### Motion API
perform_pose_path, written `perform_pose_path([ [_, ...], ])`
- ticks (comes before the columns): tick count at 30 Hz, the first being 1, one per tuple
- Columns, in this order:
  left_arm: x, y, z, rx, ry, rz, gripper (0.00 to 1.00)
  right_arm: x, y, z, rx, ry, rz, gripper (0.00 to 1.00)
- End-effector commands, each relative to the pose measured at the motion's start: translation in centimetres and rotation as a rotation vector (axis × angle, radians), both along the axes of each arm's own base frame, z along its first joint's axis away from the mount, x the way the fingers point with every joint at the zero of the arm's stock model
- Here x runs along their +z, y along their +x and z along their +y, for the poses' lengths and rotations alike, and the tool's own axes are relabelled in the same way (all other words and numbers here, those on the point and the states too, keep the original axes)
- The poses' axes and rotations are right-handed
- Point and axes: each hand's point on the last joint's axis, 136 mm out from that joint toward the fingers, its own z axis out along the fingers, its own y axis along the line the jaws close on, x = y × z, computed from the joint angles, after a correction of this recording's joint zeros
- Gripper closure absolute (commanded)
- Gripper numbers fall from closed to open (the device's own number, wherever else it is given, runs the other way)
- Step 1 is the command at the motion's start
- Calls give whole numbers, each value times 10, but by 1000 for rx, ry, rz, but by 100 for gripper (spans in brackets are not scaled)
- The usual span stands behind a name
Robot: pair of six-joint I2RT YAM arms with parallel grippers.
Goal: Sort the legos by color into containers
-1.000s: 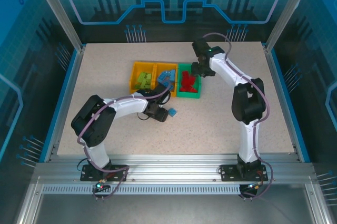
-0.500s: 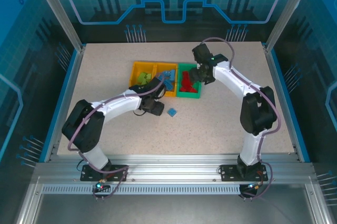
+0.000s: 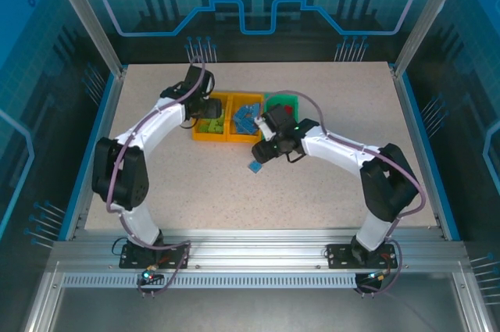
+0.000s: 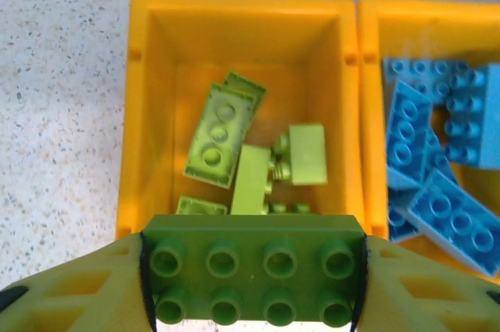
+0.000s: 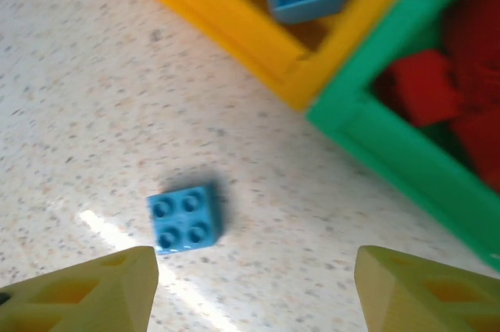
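My left gripper (image 4: 254, 301) is shut on a green two-by-four lego (image 4: 254, 279), studs facing the camera, just above the near rim of the left orange-yellow container (image 4: 234, 2). Several lime green legos (image 4: 223, 133) lie inside that container. The middle orange-yellow container (image 4: 430, 8) holds blue legos (image 4: 437, 152). My right gripper (image 5: 254, 293) is open, low over the table in front of the containers. A small blue two-by-two lego (image 5: 185, 219) lies flat just ahead of its left finger (image 5: 86, 293). The green container (image 5: 406, 160) holds red legos (image 5: 437, 82). From above, the left gripper (image 3: 205, 107) is at the left container and the right gripper (image 3: 262, 152) is near the blue lego (image 3: 255, 166).
The three containers (image 3: 211, 135) stand joined in a row at the table's middle back. Speckled tabletop (image 3: 328, 191) lies free in front and to both sides. A metal frame and blue walls enclose the table.
The left arm swung from the table in front of the containers up and left to the left container. The right arm came from the green container down to the blue lego, jaws wider.
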Motion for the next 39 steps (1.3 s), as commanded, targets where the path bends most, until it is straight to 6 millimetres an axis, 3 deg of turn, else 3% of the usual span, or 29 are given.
perform_pose_path([
  [1, -10, 17, 0, 11, -58, 47, 45, -18, -7, 22, 71, -5, 5, 31],
  [10, -36, 38, -2, 58, -90, 98, 40, -48, -22, 39, 151, -68, 49, 30],
  [18, -39, 37, -5, 100, -145, 116, 20, -71, -21, 37, 173, -139, 86, 33],
  [21, -35, 34, -6, 115, -163, 113, 3, -77, -19, 36, 180, -168, 90, 40],
  [26, -25, 28, -4, 137, -180, 96, 1, -78, -18, 34, 181, -197, 81, 57],
  [28, -18, 25, -4, 148, -196, 81, 1, -74, -18, 34, 180, -196, 75, 67],
  [31, -4, 17, -3, 157, -224, 43, 1, -50, -12, 37, 164, -157, 28, 76],
  [36, 5, -4, 3, 163, -230, 1, 1, 7, 8, 48, 128, 16, -12, 78],
  [39, 2, -20, 9, 170, -220, 0, 1, 33, 32, 50, 74, 121, -4, 79],
])
